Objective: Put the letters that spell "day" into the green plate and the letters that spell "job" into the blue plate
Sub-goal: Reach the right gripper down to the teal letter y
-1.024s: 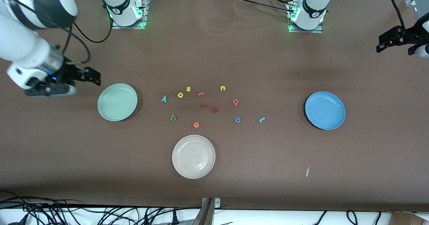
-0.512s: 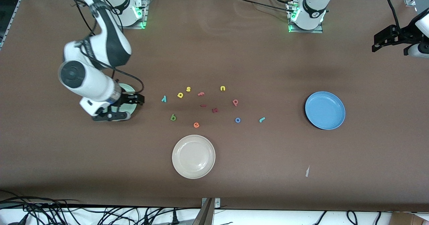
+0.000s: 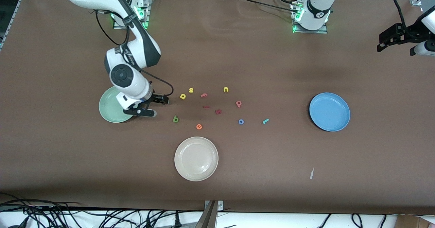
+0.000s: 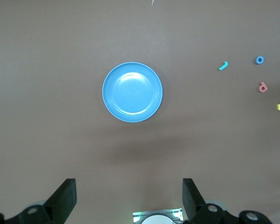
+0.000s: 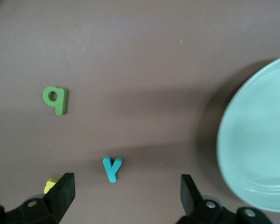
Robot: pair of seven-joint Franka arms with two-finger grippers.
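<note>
The right gripper, jaws spread wide and empty, hangs over the tiny teal foam y, with the round mint-green plate at its nine o'clock in the front view. This looks like the approach to the first "day" letter; next it must descend and pinch it. The left gripper waits open above the table's edge, the round bright blue plate empty.

Bright, even light is falling on the brown tabletop from above. Soft grey shadows are lying under the plates and under the right gripper. The right wrist view is looking blurry, with the green plate beside that gripper fuzzy. The blue plate is shining a little.
</note>
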